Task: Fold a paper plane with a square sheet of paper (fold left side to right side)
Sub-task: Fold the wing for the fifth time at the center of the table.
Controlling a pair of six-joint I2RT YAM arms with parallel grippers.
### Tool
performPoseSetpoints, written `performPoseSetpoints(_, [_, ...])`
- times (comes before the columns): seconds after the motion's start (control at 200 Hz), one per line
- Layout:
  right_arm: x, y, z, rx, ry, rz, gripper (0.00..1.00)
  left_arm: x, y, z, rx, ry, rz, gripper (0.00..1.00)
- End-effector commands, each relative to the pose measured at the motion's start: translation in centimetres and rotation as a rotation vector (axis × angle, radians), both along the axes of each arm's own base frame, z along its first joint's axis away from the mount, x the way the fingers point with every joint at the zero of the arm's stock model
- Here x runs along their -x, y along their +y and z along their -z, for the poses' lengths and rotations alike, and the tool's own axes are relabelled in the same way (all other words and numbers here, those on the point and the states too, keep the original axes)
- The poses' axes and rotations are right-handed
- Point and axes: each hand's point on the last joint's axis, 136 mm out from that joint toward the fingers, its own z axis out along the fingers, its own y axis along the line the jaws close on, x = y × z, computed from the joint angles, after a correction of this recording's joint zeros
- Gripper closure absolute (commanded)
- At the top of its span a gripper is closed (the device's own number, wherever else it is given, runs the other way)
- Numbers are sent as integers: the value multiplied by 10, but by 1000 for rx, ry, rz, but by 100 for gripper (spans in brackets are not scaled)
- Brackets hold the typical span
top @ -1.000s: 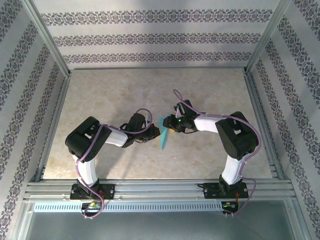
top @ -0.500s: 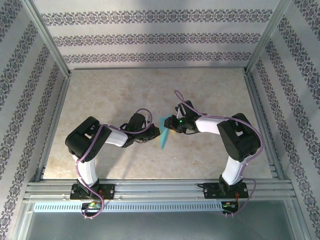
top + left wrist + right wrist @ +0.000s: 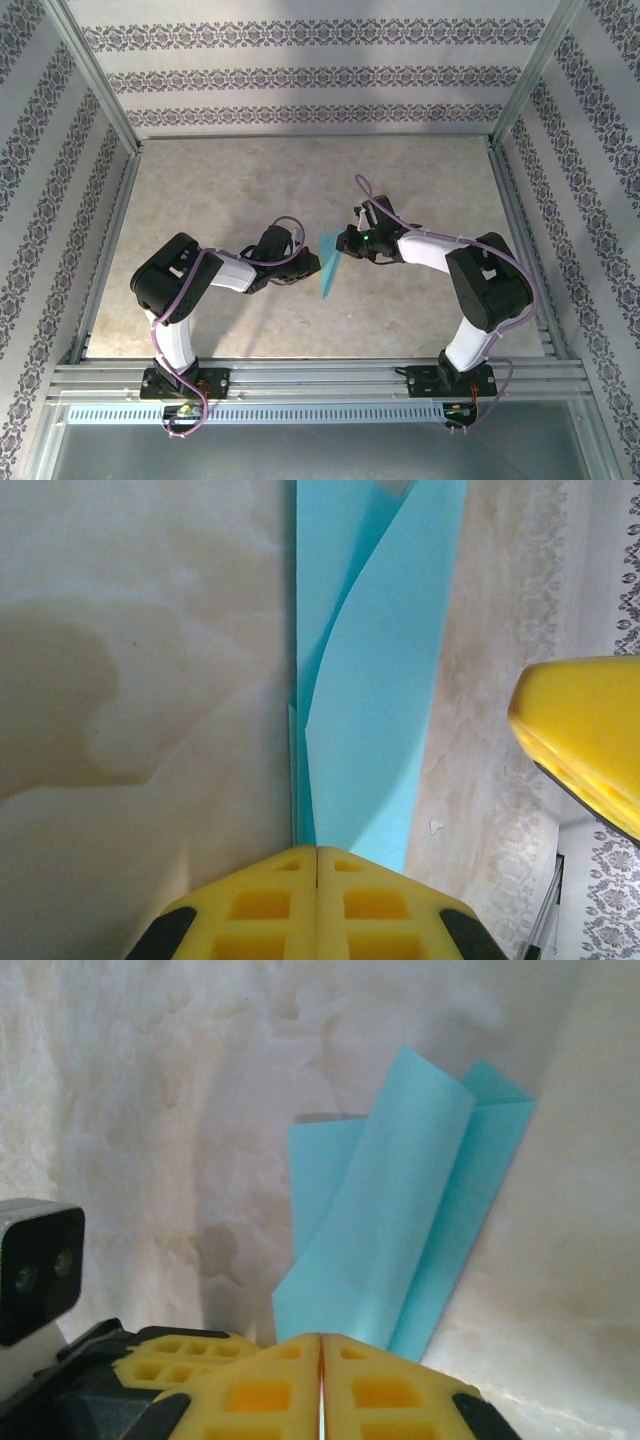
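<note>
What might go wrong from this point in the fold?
1. The folded cyan paper is held by one narrow pinch of the left gripper, and its layers bow apart, so the crease may spring open or set crooked.
2. The right gripper is shut at the paper's edge; whether it caught the paper is unclear, so pulling may tear it or slip off.

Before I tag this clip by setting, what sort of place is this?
Probably a robot test booth, not a home: a metal frame holds wallpapered panels around a marble-look table, and the left arm and right arm are bolted to a rail at its edge, the left claw pinching blue paper.
</note>
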Motion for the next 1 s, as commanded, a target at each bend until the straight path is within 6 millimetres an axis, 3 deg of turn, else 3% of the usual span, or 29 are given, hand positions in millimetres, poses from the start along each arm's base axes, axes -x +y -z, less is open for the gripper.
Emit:
performPoseSetpoints(0.0, [-4, 14, -2, -9, -4, -40, 95, 16, 25, 44, -147, 128, -45, 100])
performPoseSetpoints(0.42, [0, 9, 26, 54, 52, -32, 97, 16, 24, 45, -151, 133, -42, 100])
performPoseSetpoints(0.999, [6, 2, 39, 87, 85, -24, 100, 17, 21, 48, -152, 145, -31, 100])
